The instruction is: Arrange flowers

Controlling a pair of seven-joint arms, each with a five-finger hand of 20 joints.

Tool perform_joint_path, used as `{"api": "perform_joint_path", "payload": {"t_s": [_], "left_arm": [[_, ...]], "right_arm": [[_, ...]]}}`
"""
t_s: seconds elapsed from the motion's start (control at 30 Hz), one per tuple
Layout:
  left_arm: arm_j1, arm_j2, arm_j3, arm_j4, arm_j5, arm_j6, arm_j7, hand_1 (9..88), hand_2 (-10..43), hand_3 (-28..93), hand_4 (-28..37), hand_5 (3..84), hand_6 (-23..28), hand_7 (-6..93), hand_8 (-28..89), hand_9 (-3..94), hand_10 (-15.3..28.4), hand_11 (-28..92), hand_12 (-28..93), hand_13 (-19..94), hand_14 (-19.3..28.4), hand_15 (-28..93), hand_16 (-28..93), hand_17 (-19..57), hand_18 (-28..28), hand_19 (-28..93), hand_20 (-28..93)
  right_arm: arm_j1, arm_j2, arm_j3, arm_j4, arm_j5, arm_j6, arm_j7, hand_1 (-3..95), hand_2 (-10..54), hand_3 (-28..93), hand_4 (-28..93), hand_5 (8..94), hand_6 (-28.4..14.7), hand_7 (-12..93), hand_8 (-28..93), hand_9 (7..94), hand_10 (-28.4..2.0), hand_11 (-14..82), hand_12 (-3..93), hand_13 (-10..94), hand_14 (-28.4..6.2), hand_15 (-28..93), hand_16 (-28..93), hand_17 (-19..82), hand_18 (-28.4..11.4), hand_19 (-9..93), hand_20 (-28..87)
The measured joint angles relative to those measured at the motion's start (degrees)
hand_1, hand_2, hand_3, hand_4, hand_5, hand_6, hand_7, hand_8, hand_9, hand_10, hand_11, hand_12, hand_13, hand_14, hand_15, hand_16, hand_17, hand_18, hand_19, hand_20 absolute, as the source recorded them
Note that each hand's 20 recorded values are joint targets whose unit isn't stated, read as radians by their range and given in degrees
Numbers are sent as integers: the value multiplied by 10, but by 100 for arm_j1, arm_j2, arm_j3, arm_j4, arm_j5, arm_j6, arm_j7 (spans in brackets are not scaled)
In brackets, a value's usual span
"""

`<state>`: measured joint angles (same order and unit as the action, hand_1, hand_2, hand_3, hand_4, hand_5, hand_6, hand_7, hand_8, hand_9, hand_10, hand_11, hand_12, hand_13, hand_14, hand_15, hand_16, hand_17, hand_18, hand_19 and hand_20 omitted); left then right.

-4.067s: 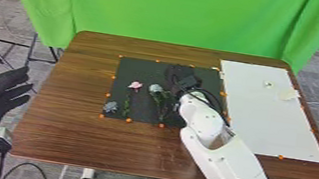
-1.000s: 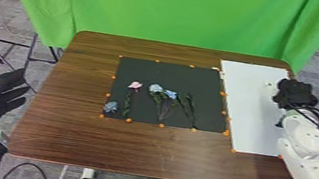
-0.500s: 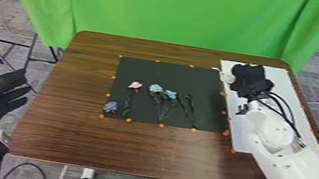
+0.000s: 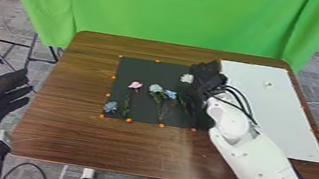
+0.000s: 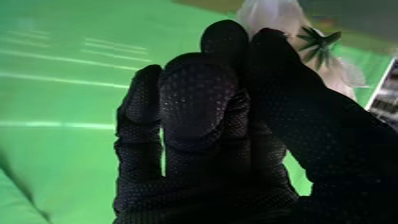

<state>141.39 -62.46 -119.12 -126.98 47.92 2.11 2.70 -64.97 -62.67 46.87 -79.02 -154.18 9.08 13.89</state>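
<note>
I had the right hand (image 4: 209,79) pinched on the white flower (image 4: 187,78), over the black mat's (image 4: 145,69) right edge. Bloom lay left of the fingers, mat side, so lowering it there looked like the next move.

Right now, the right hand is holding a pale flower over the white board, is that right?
Not quite, the white board is the wrong place: in the head view, the right hand is holding a pale flower over the black mat.
</note>
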Motion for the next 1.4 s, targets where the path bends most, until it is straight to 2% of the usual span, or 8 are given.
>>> {"api": "perform_joint_path", "payload": {"t_s": [0.3,0.67,1.23,1.4], "left_arm": [[-18,13,11,2,0,0,-6,244,-9,709,-272,258,24,231,-113,209,99,179,170,169,119,225,53,-102,180,387,100],[-40,55,11,17,0,-5,-30,245,-9,709,-273,258,24,230,-113,209,99,178,169,169,119,225,52,-101,179,386,99],[-58,95,2,37,-2,-14,-52,245,-9,710,-273,259,24,231,-113,209,99,179,169,168,119,224,52,-102,179,386,100],[-59,100,2,39,-2,-17,-58,246,-8,709,-274,259,24,231,-113,209,99,180,169,168,119,225,52,-102,179,386,100]], "right_arm": [[59,-18,-101,254,-422,253,413,461,-95,861,-248,605,31,611,-4,796,-60,234,529,786,-10,579,344,269,-163,724,441],[-21,76,-90,90,-395,180,248,411,-95,864,-252,572,30,580,4,745,-60,224,518,744,-15,578,347,238,-168,707,446],[-30,199,-109,26,-604,-3,292,399,-95,876,-267,526,23,570,-17,682,-61,237,500,650,-32,587,364,197,-175,694,457],[-45,243,-78,-14,-595,-103,288,350,-95,899,-259,511,24,525,-16,621,-75,339,412,619,-49,636,315,183,-179,690,469]]}}
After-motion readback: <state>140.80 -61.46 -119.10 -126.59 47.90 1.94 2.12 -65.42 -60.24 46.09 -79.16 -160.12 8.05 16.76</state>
